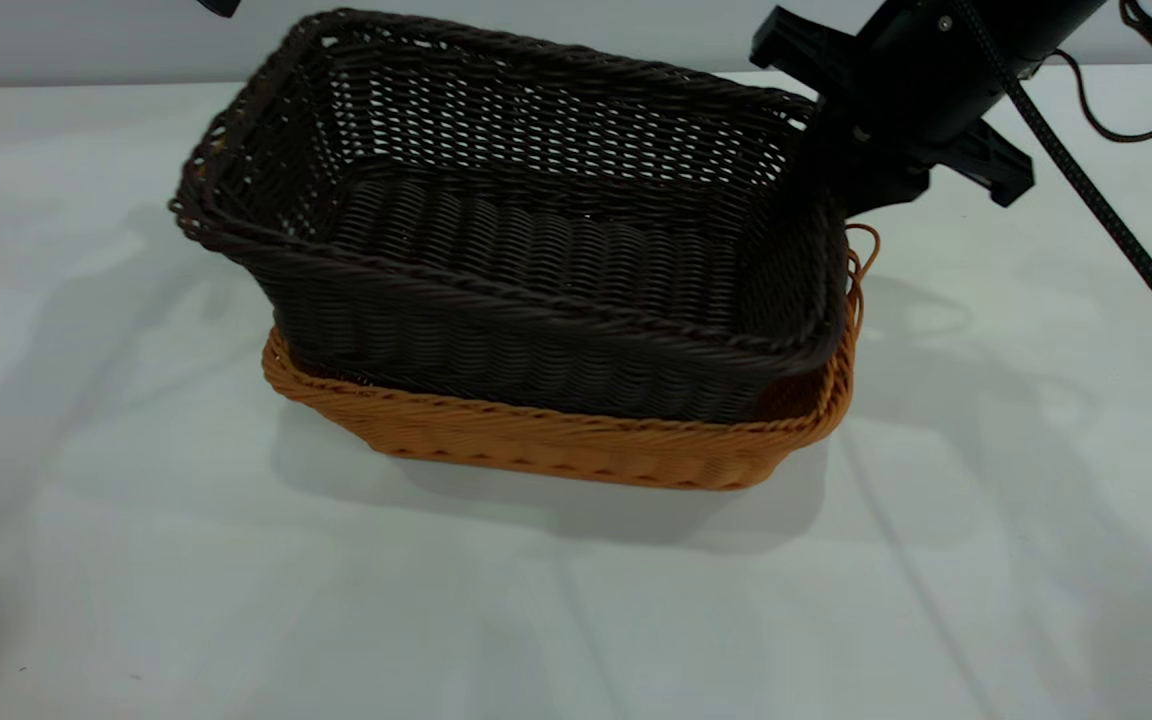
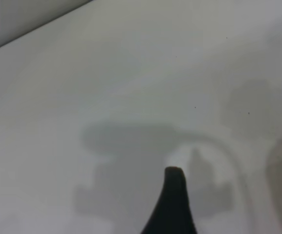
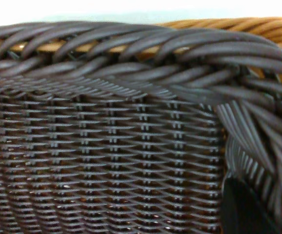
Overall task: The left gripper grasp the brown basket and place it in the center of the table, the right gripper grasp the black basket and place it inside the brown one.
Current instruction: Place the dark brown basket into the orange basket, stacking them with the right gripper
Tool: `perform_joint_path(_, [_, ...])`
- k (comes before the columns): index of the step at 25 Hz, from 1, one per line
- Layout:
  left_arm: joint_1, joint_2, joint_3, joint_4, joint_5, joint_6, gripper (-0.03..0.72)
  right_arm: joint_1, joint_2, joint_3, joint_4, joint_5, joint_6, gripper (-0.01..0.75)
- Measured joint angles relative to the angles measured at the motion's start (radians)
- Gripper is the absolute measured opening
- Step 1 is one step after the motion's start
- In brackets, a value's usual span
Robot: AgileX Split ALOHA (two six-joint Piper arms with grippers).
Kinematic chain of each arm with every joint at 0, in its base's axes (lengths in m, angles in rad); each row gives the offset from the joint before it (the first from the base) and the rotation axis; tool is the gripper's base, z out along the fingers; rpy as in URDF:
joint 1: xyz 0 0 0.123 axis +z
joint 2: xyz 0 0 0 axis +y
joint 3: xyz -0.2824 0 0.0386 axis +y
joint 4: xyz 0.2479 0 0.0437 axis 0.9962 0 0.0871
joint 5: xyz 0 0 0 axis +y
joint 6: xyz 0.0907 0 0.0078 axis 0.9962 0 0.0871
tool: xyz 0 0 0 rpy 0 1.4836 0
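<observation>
The black basket sits tilted inside the brown basket, both near the middle of the table. Their long axes run roughly left to right in the exterior view, slightly skewed, with the black one's left end raised well above the brown rim and its right end sunk down into the brown basket. So the black basket slopes down toward the right arm's side; its open mouth faces up and a little toward the camera. Nothing lies in the black basket — its woven floor shows bare. The brown basket lies flat on the table, holding only the black one, and its small loop sticks out at the right short end.

The right gripper is at the black basket's far right corner, down on the rim there. Its fingers are hidden by the weave and the arm, so I cannot tell whether they are clamped on the rim or apart. The right wrist view looks close onto the black wall and braided rim, with the brown rim just behind it.

The left gripper hangs over bare table, well away from the baskets — only one dark fingertip shows, so its state cannot be told either.
</observation>
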Motion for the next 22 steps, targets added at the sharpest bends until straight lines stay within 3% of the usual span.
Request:
perform_joint_path(12, [0.000, 0.000, 0.000, 0.000, 0.006, 0.000, 0.572, -0.001, 0.001, 0.001, -0.103, -0.029, 0.068, 0.115])
perform_joint_path(15, [0.000, 0.000, 0.000, 0.000, 0.007, 0.000, 0.572, -0.001, 0.001, 0.001, -0.102, -0.030, 0.058, 0.204])
perform_joint_path(22, [0.000, -0.021, 0.000, 0.012, 0.033, 0.000, 0.572, -0.001, -0.010, -0.023, -0.168, -0.030, 0.007, 0.521])
